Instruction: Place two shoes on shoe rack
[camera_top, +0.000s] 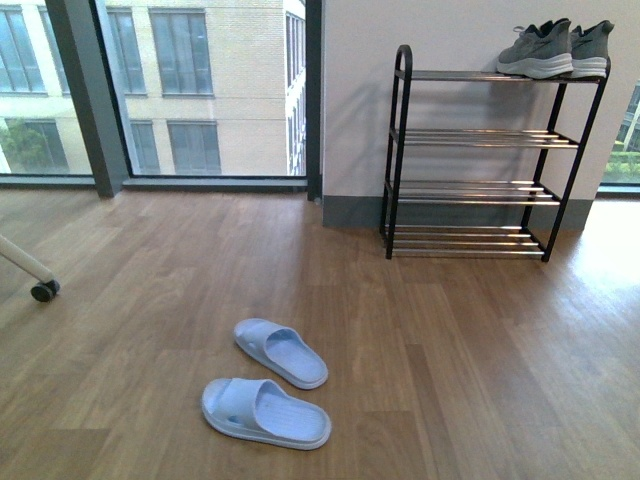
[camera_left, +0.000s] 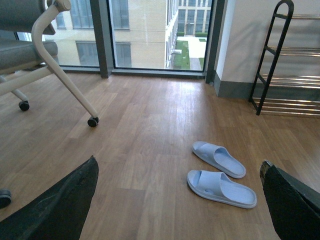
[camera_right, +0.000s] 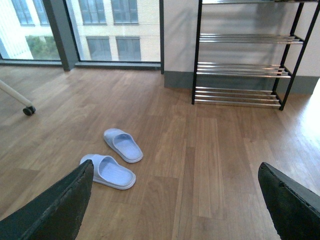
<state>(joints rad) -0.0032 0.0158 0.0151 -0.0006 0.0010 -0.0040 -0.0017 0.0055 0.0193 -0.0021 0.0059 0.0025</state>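
While jaws gape, slides (camera_top: 265, 412) lie well ahead.

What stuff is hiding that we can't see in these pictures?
- Sneakers: missing from both wrist views, because the picture edges cut off that part of the shoe rack.
- Shoe rack: the left wrist view shows only one end.
- Chair: the front view shows just a leg and wheel, and the edge cuts off the rest.
- Slides: the soles are hidden against the floor in every view.
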